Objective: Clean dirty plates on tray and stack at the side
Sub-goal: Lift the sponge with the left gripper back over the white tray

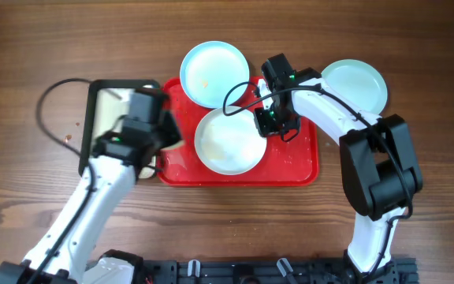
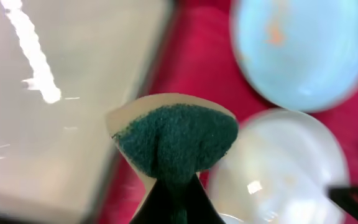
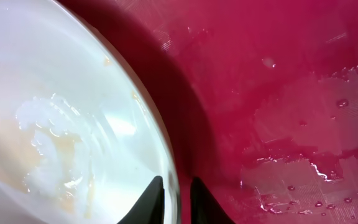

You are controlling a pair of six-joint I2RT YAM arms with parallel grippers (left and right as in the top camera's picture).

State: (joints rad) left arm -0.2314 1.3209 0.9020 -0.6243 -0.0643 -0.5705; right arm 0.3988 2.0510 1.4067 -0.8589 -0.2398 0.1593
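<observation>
Right claw [image 3: 178, 202] is down at the white plate [image 1: 227, 142], a finger either side of its right rim, slightly open. That plate sits mid-tray, on the red tray [image 1: 302, 170], wet and smeared pale orange. Left claw [image 2: 174, 208] is clenched on a green sponge [image 2: 176, 140], hanging over the tray's left edge, next to the black-rimmed tray [image 1: 89, 118]. One aqua plate [image 1: 214, 72], flecked with orange, overlaps the red tray's far-left corner. The other aqua plate [image 1: 355, 85] lies on the tabletop [image 1: 416, 47], just off the far-right corner.
</observation>
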